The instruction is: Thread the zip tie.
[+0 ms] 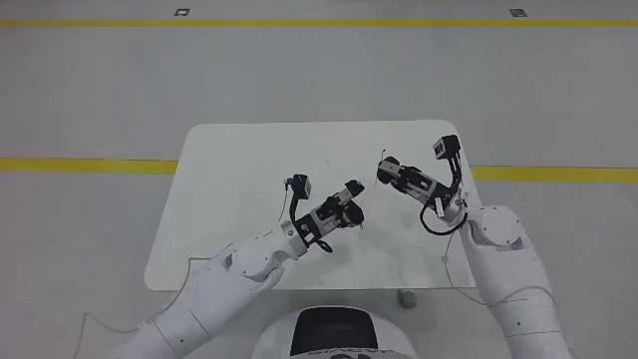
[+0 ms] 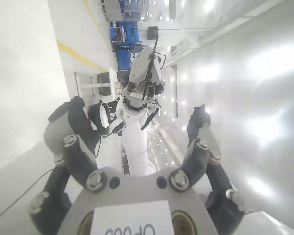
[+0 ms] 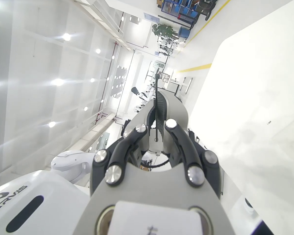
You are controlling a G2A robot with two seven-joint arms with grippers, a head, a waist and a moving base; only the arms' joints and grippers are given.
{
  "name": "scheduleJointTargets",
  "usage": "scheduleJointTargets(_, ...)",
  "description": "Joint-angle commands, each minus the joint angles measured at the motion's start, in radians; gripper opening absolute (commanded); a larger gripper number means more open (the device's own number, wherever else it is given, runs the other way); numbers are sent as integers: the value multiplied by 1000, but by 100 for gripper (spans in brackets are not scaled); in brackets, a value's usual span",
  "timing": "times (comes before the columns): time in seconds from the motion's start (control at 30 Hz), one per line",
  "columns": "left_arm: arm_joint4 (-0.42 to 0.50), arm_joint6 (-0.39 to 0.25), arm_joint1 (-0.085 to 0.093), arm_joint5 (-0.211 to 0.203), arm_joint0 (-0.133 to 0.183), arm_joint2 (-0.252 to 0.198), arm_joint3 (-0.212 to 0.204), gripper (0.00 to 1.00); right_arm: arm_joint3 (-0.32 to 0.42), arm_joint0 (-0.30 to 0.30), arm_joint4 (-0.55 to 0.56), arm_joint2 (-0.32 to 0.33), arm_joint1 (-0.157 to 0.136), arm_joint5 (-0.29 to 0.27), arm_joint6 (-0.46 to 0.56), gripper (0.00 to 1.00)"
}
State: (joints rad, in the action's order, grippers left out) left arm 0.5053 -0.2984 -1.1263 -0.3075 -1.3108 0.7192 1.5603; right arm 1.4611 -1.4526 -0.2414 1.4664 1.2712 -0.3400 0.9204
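Observation:
A thin black zip tie [image 3: 156,84] is pinched between the closed fingers of my right gripper [image 3: 159,97], its strip standing out past the fingertips. From above, the right gripper [image 1: 387,170] hovers over the right half of the white table [image 1: 249,179], with the zip tie [image 1: 383,157] sticking up from it. My left gripper [image 1: 356,202] hangs a short way to its left, facing it, open and empty. In the left wrist view, the left gripper [image 2: 137,108] has its fingers [image 2: 73,108] spread wide, and the zip tie [image 2: 149,72] shows beyond them, held by the other arm.
The white table [image 3: 247,74] has rounded corners, and its bare top lies under both grippers. A yellow floor line [image 1: 90,166] runs behind it. Blue shelving [image 3: 183,3] stands far off in the room.

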Motion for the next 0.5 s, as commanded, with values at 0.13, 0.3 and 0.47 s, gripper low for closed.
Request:
scheduleJointTargets(0.13, 71, -12, -5, 6, -11, -2, 20, 100, 17, -1, 33, -5, -1, 0, -29, 0)
scheduleJointTargets(0.3, 281, -37, -19, 36, -24, 4, 41, 100, 61, -18, 49, -21, 2, 0, -82, 0)
scheduleJointTargets(0.47, 443, -43, -34, 83, -19, 10, 27, 100, 108, -34, 69, -20, 7, 0, -122, 0)
